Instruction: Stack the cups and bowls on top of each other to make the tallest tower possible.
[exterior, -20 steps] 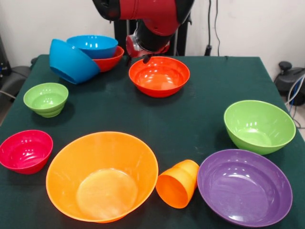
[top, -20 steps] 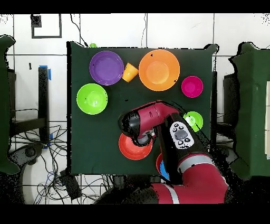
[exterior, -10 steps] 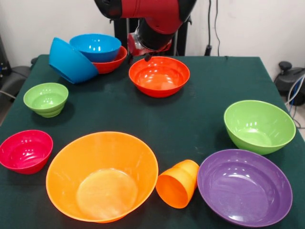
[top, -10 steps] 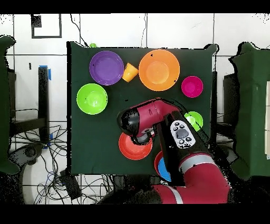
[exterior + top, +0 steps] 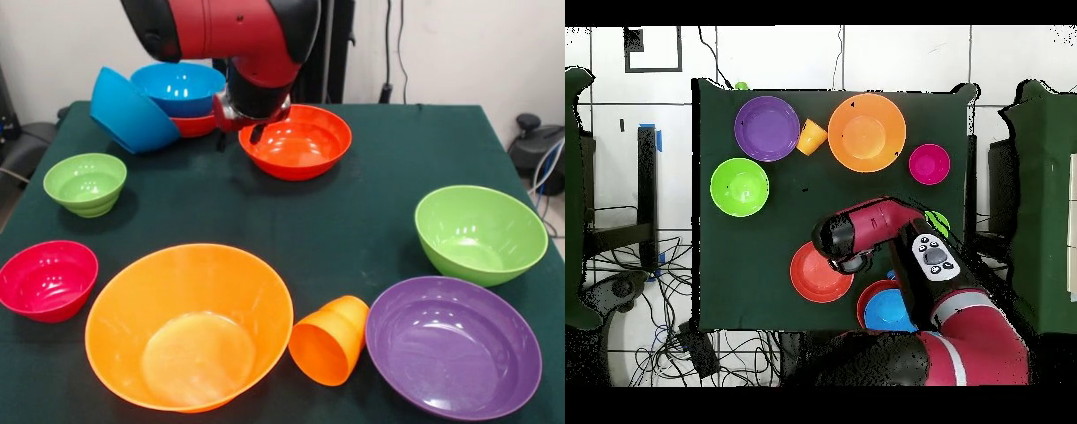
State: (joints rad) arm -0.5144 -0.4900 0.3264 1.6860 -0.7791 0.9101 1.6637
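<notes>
The small orange cup (image 5: 329,339) lies on its side between the large orange bowl (image 5: 189,325) and the purple bowl (image 5: 453,344). A blue bowl (image 5: 177,87) sits nested in a red-orange bowl (image 5: 194,125) at the far left, and a second blue bowl (image 5: 128,110) leans tilted against them. My gripper (image 5: 238,137) hangs low between this pile and a lone red-orange bowl (image 5: 296,141), at that bowl's left rim. In the overhead view the arm (image 5: 865,235) hides the gripper, beside the red-orange bowl (image 5: 820,272) and the blue bowl (image 5: 887,308).
A small green bowl (image 5: 86,183) and a magenta bowl (image 5: 47,278) stand on the left. A large green bowl (image 5: 480,232) stands on the right. The green cloth (image 5: 353,221) covers the table. In the overhead view the arm covers most of the small green bowl (image 5: 937,220).
The arm has swung left in the front view and come lower, from above the lone red-orange bowl's far rim to the gap beside the blue and red-orange pile. The nested blue and red-orange bowls have moved slightly right.
</notes>
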